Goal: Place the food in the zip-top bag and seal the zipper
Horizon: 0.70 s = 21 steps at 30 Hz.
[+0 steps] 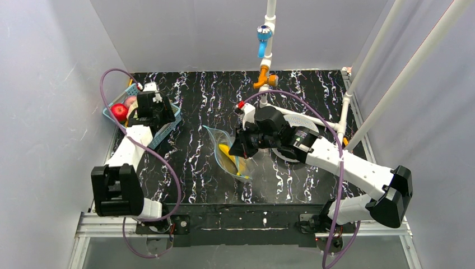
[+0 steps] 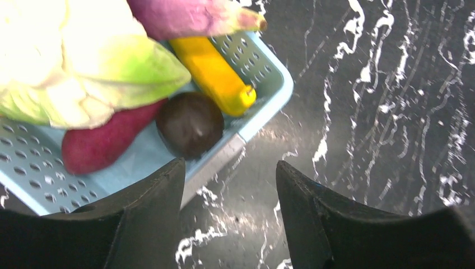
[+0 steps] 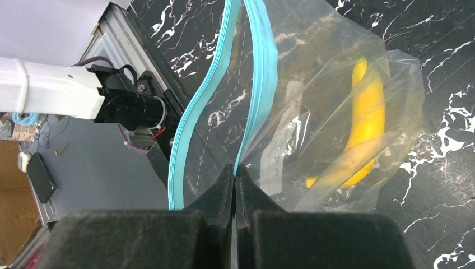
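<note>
The left claw (image 2: 229, 168) hangs with jaws apart and empty over the basket (image 2: 269, 84) corner. The round dark piece (image 2: 190, 123) lies just ahead, left of frame centre, above its left finger. The right claw (image 3: 235, 174) pinches the bag (image 3: 313, 67) lip at the top view's centre, with the banana (image 3: 367, 112) inside.

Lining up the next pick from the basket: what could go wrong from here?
The left gripper, open, seems to straddle the basket rim beside the dark round piece; closing now may catch the rim. The right gripper pinches only one edge of the zip-top bag; it could slip, and the open mouth might collapse.
</note>
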### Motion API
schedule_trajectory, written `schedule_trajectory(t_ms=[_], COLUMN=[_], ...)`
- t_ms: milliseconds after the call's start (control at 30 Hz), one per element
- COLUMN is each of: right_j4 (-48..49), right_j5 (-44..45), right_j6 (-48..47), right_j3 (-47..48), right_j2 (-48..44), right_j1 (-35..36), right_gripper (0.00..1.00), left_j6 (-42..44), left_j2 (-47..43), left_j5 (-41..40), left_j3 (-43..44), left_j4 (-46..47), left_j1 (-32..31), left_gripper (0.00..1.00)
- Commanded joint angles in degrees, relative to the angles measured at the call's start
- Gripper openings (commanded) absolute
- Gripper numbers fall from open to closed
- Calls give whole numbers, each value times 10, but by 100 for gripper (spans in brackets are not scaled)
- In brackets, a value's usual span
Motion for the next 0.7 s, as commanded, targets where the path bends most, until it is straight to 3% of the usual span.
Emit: schedule_trajectory(t_ms=[0, 300, 600, 667], right_j4=[31, 28, 20, 18], right_j5=[8, 10, 14, 14], right_j6=[-9, -11, -14, -14], right_j3=[-6, -3, 12, 17], right_j2=[-14, 2, 30, 35], right_j1=[0, 0, 0, 0], right_gripper=[1, 1, 1, 1], left_j6=[40, 51, 62, 64], left_j2=[42, 122, 164, 165], left_j5=[-41, -22, -13, -14], left_j3=[35, 49, 62, 63], left_j4=[102, 169, 164, 162], left_j1=[-1, -1, -2, -6], left_gripper=[58, 65, 34, 32])
